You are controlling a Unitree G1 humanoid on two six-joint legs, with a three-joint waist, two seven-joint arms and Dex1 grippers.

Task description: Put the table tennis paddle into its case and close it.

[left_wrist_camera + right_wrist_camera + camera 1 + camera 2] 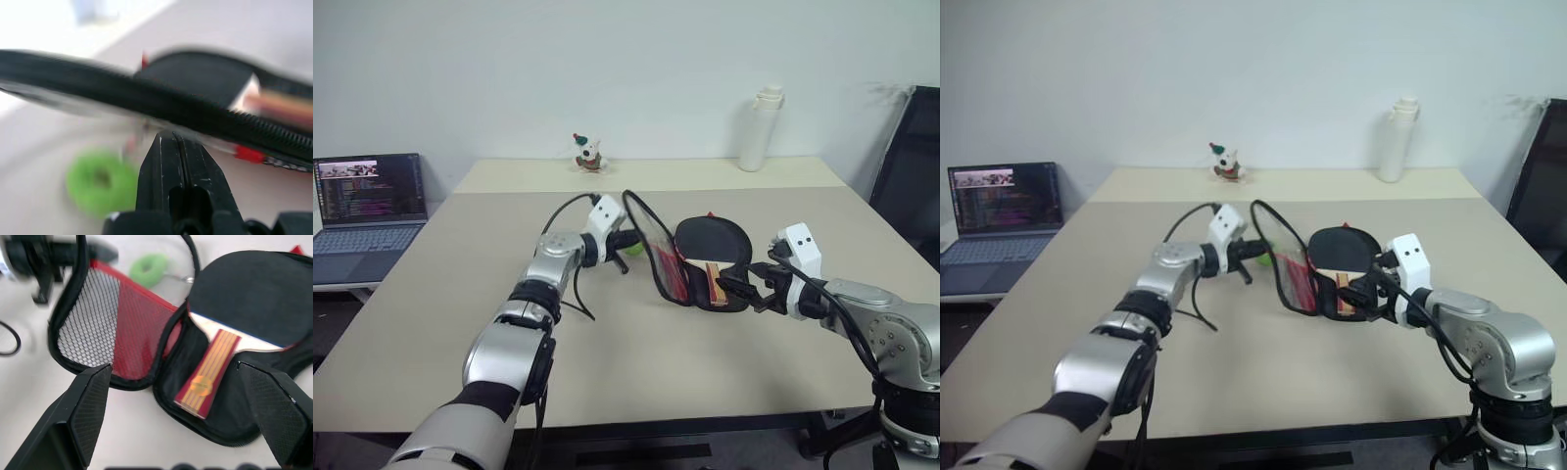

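A pale bench (431, 323) holds the work. Near its middle lies the case (230, 426), unzipped and spread open. Its lower half rests flat on the bench. The table tennis paddle (244, 298) already lies inside that half, black rubber face up, its striped wooden handle pointing toward the robot and the right gripper.

The other half of the case, the lid (122, 333) with red lining and a mesh pocket, stands raised on edge, roughly upright, beside the paddle. The left gripper (628, 245) sits just behind this lid, at its outer side. Its jaws are pressed together. In the left wrist view the zipped rim of the lid crosses just above the closed tips; whether they pinch any fabric or only push against it cannot be told. A green ring (149, 268) on a short cord lies on the bench just beside the case, near that gripper.

The right gripper (744, 286) hovers at the near edge of the case, close to the paddle handle. Its jaws stand wide apart and hold nothing.

So the first part of the task looks done: the paddle is in the case. What remains, by this view, is to fold the raised lid down over the paddle and run the zip around the rim. The zip is fully open.

At the far edge of the bench stand a small toy figure (589, 154) and a white bottle (761, 129). A laptop (367, 211) sits open on a separate surface to the left.
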